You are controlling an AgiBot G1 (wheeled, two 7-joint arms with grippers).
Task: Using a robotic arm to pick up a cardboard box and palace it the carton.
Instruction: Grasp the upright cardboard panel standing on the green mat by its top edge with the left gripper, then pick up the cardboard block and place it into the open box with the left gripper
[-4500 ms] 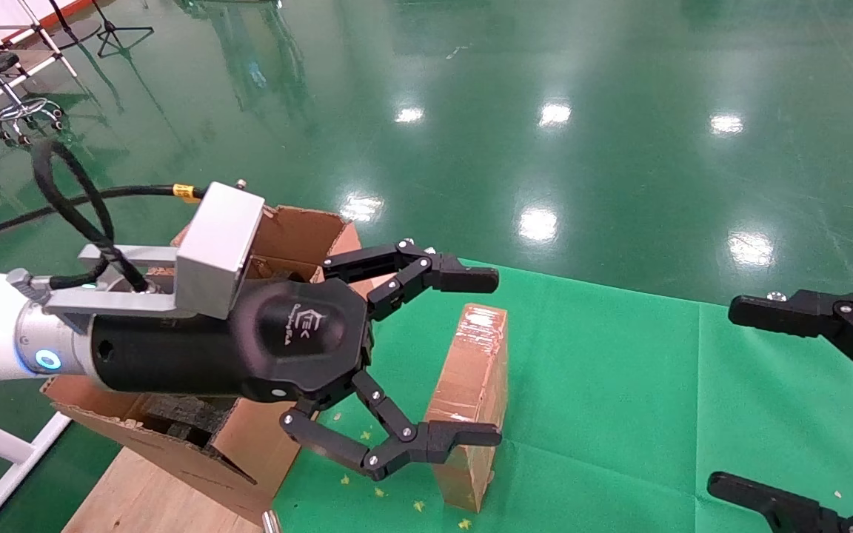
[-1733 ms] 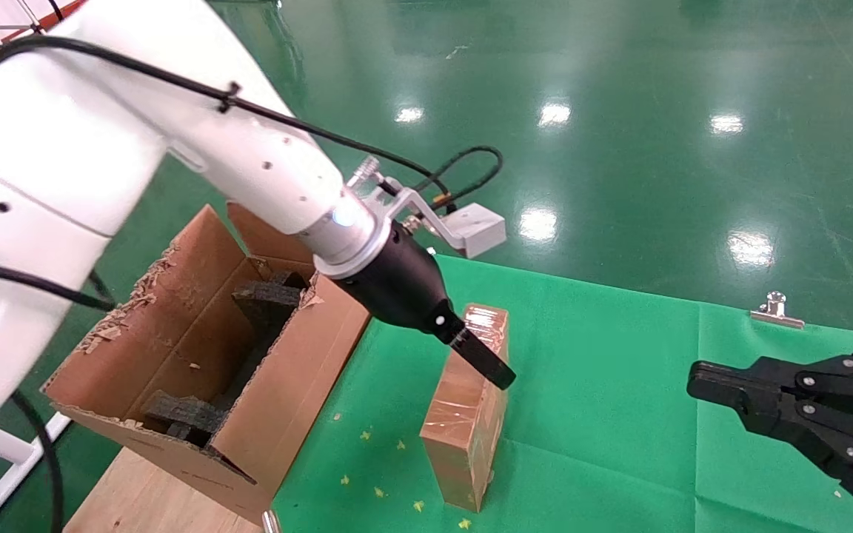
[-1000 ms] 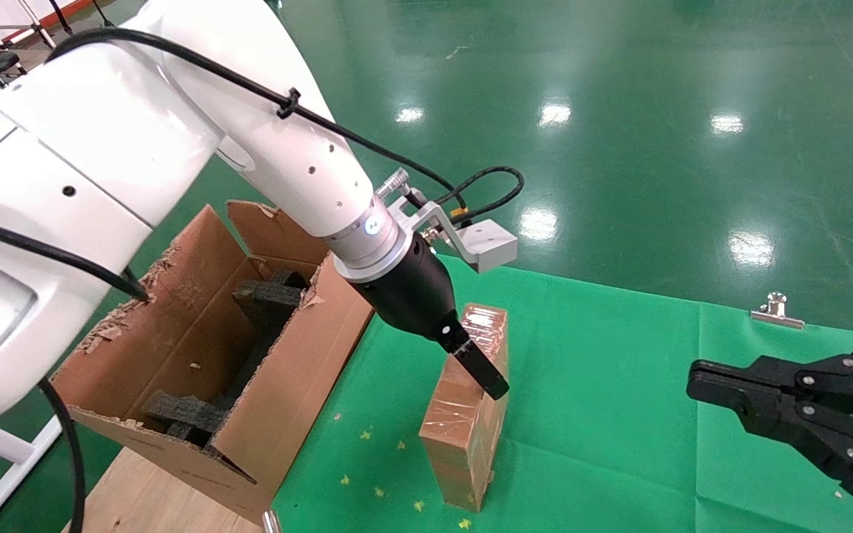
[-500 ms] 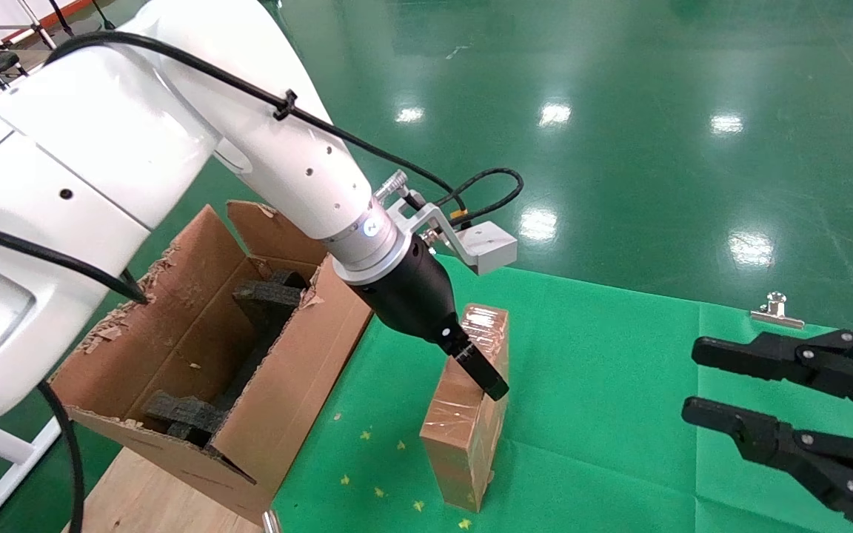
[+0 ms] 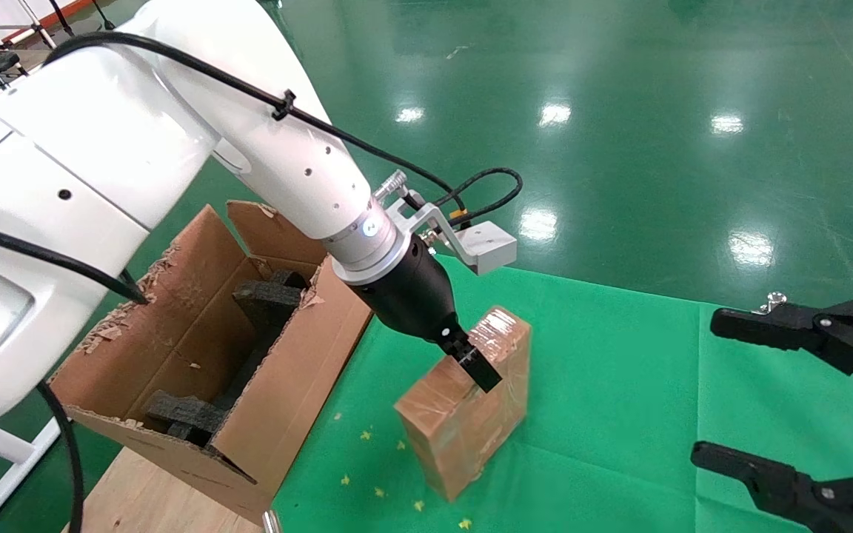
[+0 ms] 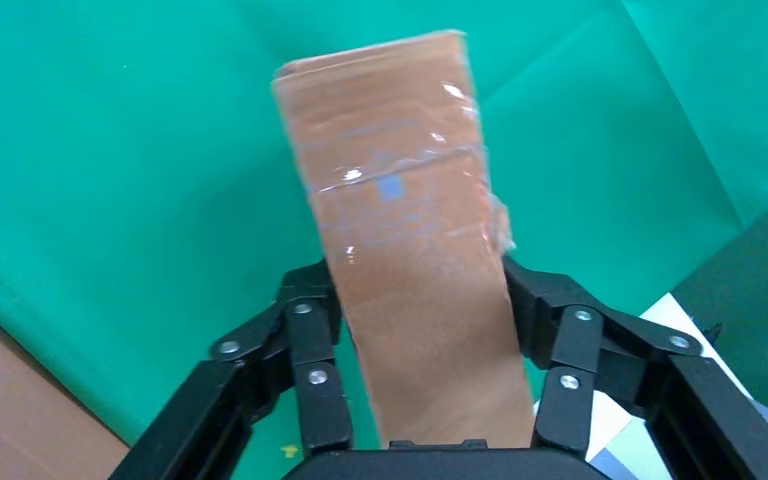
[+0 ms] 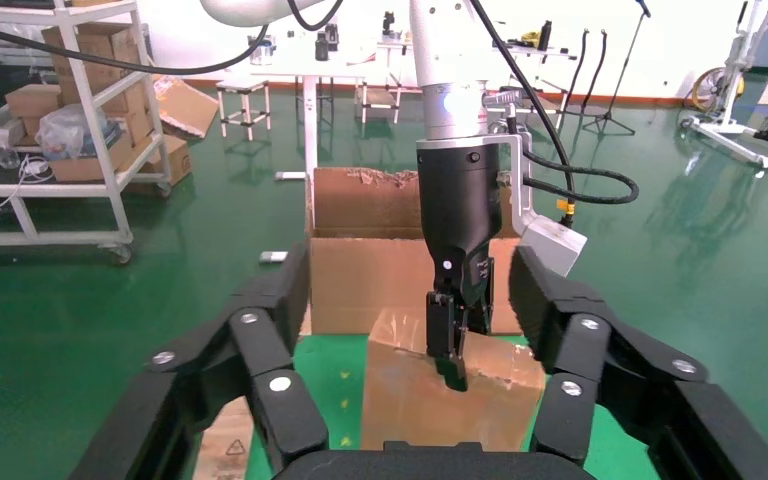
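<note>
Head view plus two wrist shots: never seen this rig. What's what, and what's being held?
It is a two-armed robot. The wide picture comes from its head; the other two come from cameras on each wrist. The left gripper, on the white arm, is clamped on the cardboard box, a small tape-wrapped slab, tilted, over the green cloth; its wrist view shows the fingers on both sides of it. The torn carton with black foam sits beside it, to the robot's left. The right gripper waits open, apart.
</note>
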